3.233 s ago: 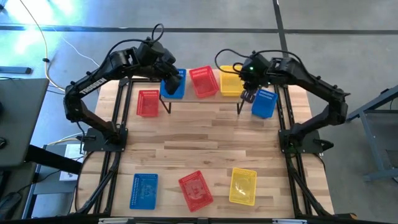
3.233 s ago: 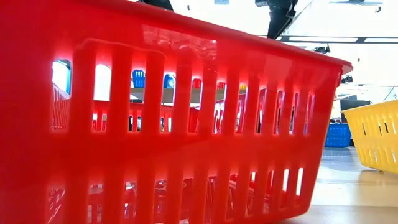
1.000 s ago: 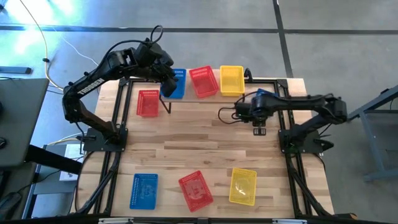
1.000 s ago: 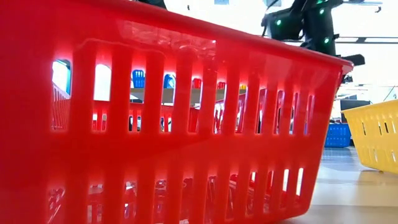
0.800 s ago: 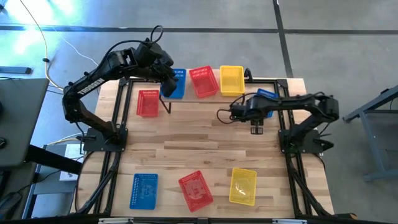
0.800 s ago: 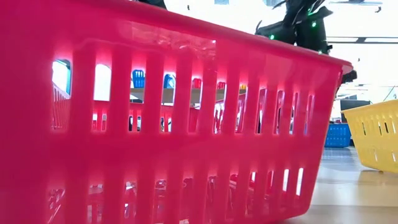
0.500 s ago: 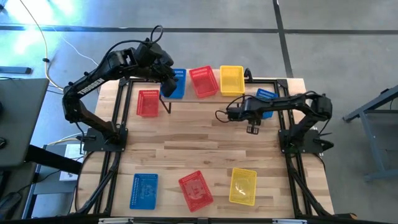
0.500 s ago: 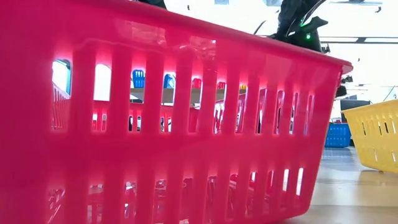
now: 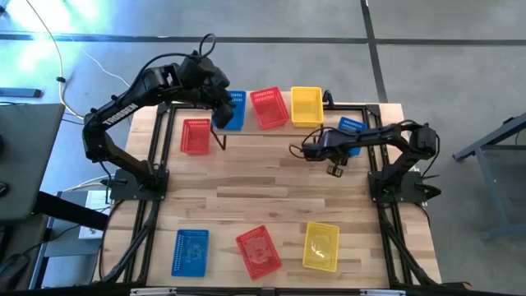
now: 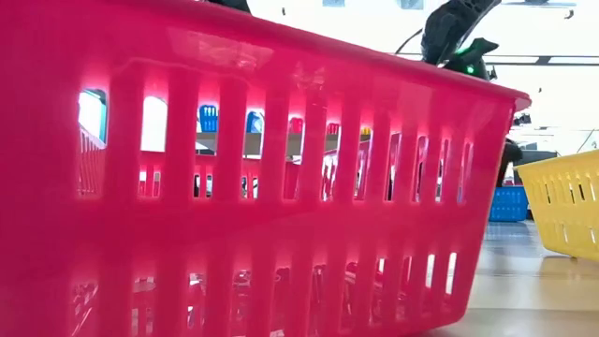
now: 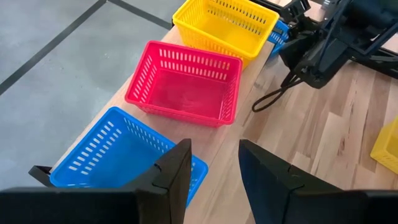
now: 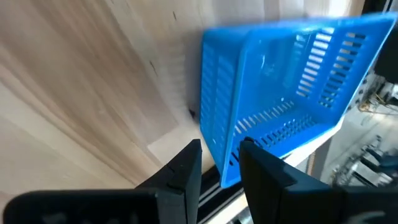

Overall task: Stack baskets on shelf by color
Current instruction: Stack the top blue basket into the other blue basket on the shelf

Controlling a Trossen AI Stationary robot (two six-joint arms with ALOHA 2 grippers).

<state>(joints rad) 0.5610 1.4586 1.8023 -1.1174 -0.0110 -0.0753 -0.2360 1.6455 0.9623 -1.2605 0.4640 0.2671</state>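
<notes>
I have the shelf at twelve o'clock on the desk, with one blue basket, one red basket and one yellow basket set side by side on it as bases for the three colour stacks; my left claw hovers just over the blue one's near rim, fingers narrowly apart and empty, holding still.

My right claw sits at about two o'clock, fingers a little apart, straddling the near wall of a second blue basket on the desk just off the shelf's right end; whether it is pinching that wall I cannot tell.

A red basket waits at ten o'clock; blue, red and yellow baskets lie in a row along six o'clock.
</notes>
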